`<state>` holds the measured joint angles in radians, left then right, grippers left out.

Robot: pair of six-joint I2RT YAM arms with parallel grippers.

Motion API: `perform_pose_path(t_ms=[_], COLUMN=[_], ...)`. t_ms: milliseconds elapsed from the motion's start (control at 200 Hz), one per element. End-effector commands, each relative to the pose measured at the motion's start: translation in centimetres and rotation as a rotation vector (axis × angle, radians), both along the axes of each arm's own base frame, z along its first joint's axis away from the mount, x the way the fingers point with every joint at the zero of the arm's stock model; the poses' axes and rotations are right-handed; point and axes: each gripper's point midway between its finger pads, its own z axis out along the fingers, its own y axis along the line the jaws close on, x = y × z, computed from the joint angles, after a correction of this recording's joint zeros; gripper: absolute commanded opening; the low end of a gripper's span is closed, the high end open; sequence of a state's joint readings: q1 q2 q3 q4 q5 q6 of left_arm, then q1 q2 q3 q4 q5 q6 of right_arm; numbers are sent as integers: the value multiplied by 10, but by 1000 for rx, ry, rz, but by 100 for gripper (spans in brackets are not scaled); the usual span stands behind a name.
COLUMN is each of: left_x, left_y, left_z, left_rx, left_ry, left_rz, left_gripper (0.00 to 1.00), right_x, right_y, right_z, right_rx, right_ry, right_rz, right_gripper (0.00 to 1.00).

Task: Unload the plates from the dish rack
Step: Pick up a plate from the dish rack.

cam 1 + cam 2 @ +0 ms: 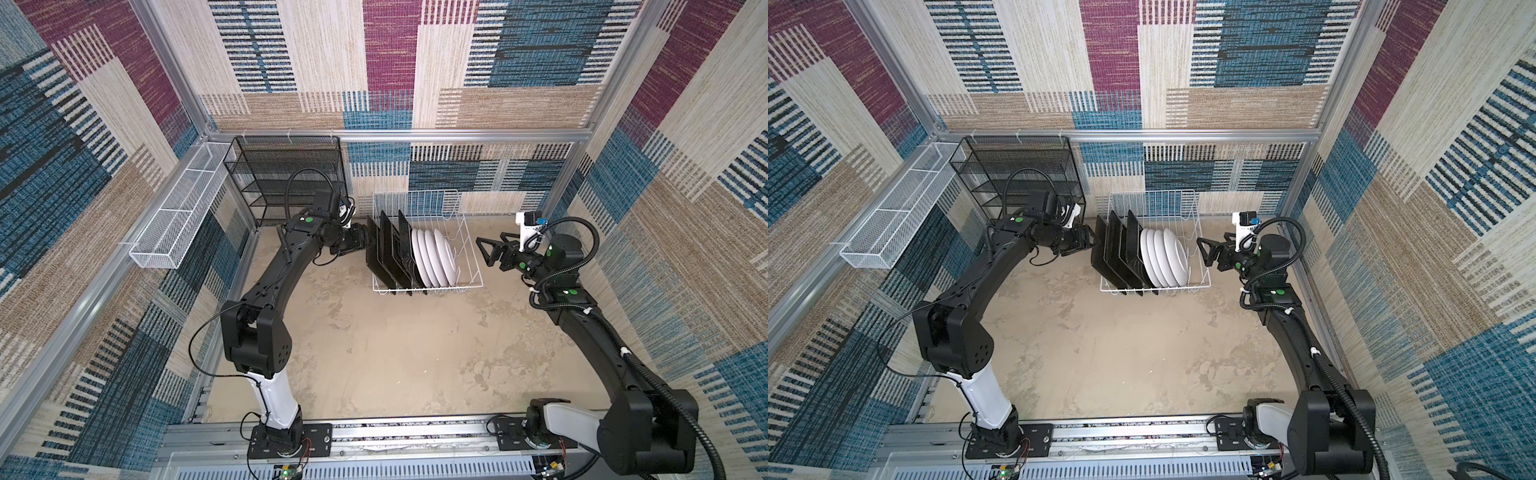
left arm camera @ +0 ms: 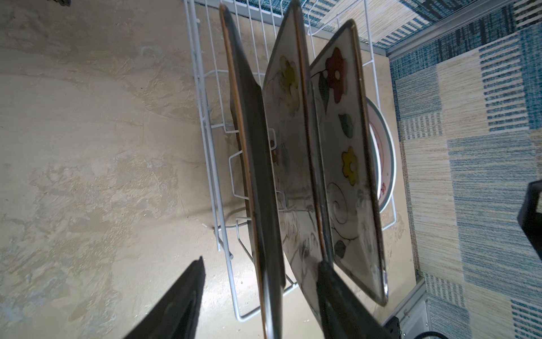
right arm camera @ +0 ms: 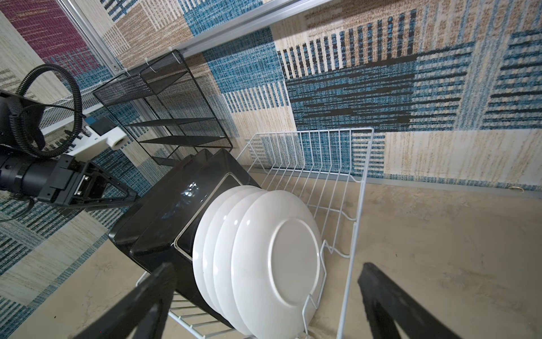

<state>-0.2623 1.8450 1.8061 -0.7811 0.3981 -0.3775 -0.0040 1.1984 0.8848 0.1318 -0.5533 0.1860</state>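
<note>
the square plates [image 1: 386, 253] and round plates [image 1: 436, 257] stand on edge in the white wire dish rack [image 1: 463, 249] on the counter [image 1: 395, 353], squares at the rack's left end, rounds just beside them. the left hand [image 1: 366, 242] is at that end, partly spread, its fingers [image 2: 187, 296] straddling the outermost square plate [image 2: 264, 205], one finger clear of it. the right hand [image 1: 483, 252] hangs just off the rack's opposite end, spread wide, holding nothing.

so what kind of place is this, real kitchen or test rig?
Most likely a lab test cell, not a kitchen: aluminium frame hung with patterned carpet-like panels, robot arms on a base rail, and a dish rack of plates on a tabletop.
</note>
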Motion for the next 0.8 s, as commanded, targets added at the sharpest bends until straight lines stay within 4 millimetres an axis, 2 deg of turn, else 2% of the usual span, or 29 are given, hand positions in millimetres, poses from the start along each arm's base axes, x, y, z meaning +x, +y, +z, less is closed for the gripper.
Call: perform_pose_path(t_ms=[0, 411, 791], left_x=[2, 17, 22], left_y=[-2, -12, -22], left_z=[-2, -21, -37], left_rx=[3, 37, 25], left_ry=[27, 71, 114], left_rz=[19, 26, 22], left_gripper=[59, 47, 39], right_x=[-1, -1, -1], right_y=[3, 7, 10], right_z=[6, 3, 0], right_rx=[14, 27, 37], right_ry=[-7, 11, 28], right_rz=[18, 45, 63], right_gripper=[100, 100, 100])
